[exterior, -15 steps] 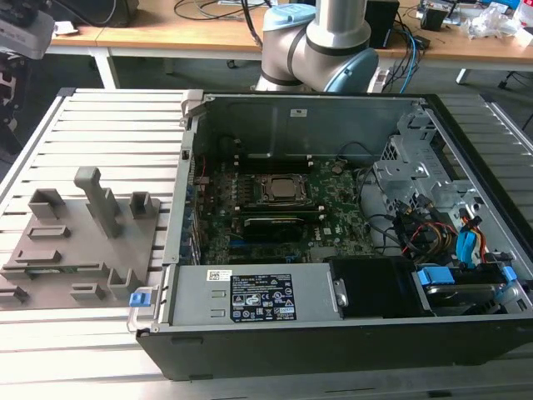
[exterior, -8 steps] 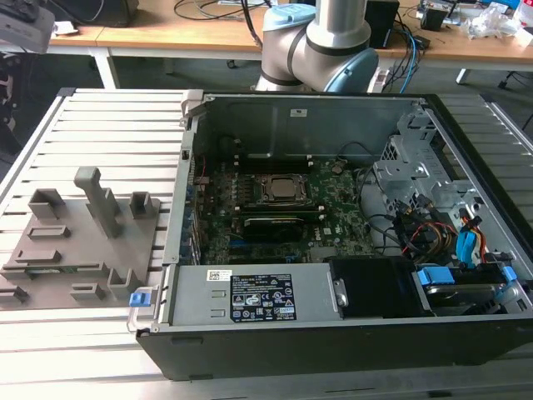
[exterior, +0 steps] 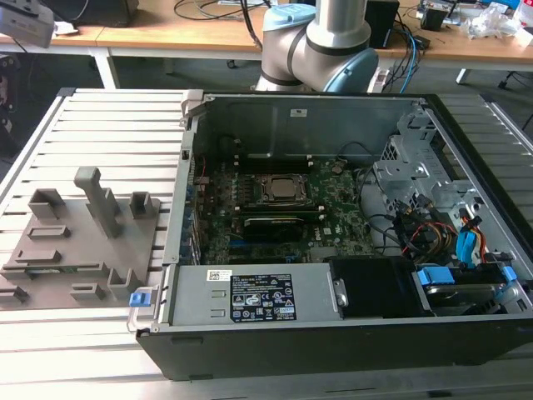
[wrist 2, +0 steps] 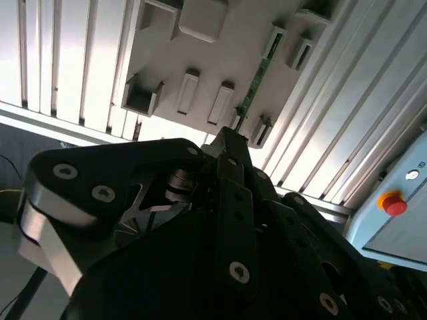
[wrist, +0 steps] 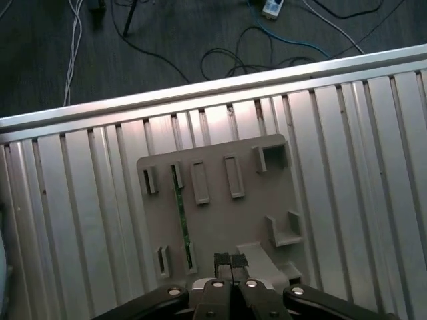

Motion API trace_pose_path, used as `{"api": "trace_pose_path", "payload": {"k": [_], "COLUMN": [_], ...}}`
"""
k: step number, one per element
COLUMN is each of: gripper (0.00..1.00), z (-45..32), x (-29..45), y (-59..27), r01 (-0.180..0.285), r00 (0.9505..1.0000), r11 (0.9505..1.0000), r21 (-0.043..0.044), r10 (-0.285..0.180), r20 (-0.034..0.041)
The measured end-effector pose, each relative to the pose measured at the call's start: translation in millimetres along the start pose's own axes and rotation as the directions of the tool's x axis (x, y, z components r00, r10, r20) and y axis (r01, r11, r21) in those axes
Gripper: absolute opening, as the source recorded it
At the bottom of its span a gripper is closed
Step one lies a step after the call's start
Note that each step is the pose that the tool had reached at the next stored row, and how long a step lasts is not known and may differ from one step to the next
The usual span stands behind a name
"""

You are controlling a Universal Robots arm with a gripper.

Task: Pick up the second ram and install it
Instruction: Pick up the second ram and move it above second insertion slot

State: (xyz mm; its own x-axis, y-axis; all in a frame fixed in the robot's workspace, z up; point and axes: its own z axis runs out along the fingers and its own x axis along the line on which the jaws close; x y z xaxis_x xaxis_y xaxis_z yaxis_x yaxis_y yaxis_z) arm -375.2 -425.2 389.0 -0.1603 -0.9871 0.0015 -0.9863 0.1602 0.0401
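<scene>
Black gripper (wrist: 230,260) links sit closest to the lens in both wrist views. The jaws are drawn together at their tips and have nothing between them. In the second wrist view the gripper (wrist 2: 230,137) comes to a single narrow point.

The second ram (wrist: 180,207) stands on its long edge in a slot of the grey fixture block (wrist: 220,227). It shows as a thin green line running between small upright holders. The gripper hangs above the same block, off to one side of the stick and clear of it. The second wrist view also shows the second ram (wrist 2: 255,77) as a green strip crossing the fixture block (wrist 2: 220,53), beyond the jaw tips.

The block lies flat on the slatted aluminium worktop (wrist: 373,167), near the edge that borders the dark floor with its loose cables (wrist: 267,47). In the exterior view the fixture block (exterior: 83,250) sits toward the worktop's (exterior: 117,142) edge on the exterior view's left. An open computer case (exterior: 333,350) is just beside it, with the motherboard (exterior: 333,208) and CPU socket (exterior: 279,190) exposed. The arm (exterior: 321,42) rises behind the case.
</scene>
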Motion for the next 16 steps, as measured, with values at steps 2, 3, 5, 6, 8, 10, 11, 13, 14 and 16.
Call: {"api": "trace_pose_path", "payload": {"k": [2, 3, 5, 6, 8, 10, 11, 13, 14, 16], "gripper": [0.11, 0.11, 0.11, 0.17, 0.3, 0.3, 0.3, 0.3, 0.3, 0.3], "z": [0.1, 0.0, 0.0, 0.0, 0.0, 0.0, 0.0, 0.0, 0.0, 1.7], "x": [-0.1, -0.1, -0.1, -0.1, -0.1, -0.1, -0.1, 0.1, 0.8, 2.5], "y": [0.0, 0.0, 0.0, 0.0, 0.0, 0.0, 0.0, 0.0, -0.1, -0.2], "r01": [0.022, 0.022, 0.022, 0.022, 0.023, 0.023, 0.023, 0.023, 0.023, 0.023], "r00": [0.9998, 0.9998, 0.9997, 0.9997, 0.9997, 0.9997, 0.9997, 0.9997, 0.9997, 0.9997], "r11": [0.9998, 0.9998, 0.9997, 0.9997, 0.9997, 0.9997, 0.9997, 0.9997, 0.9997, 0.9997], "r21": [0.0001, 0.0001, 0.0001, 0.0001, 0.0001, 0.0001, 0.0001, 0.0001, 0.0001, -0.0001], "r10": [-0.022, -0.022, -0.022, -0.022, -0.023, -0.023, -0.023, -0.023, -0.023, -0.023], "r20": [-0.0008, -0.0008, -0.0009, -0.0009, -0.0009, -0.0009, -0.0009, -0.0009, -0.0009, 0.0003]}}
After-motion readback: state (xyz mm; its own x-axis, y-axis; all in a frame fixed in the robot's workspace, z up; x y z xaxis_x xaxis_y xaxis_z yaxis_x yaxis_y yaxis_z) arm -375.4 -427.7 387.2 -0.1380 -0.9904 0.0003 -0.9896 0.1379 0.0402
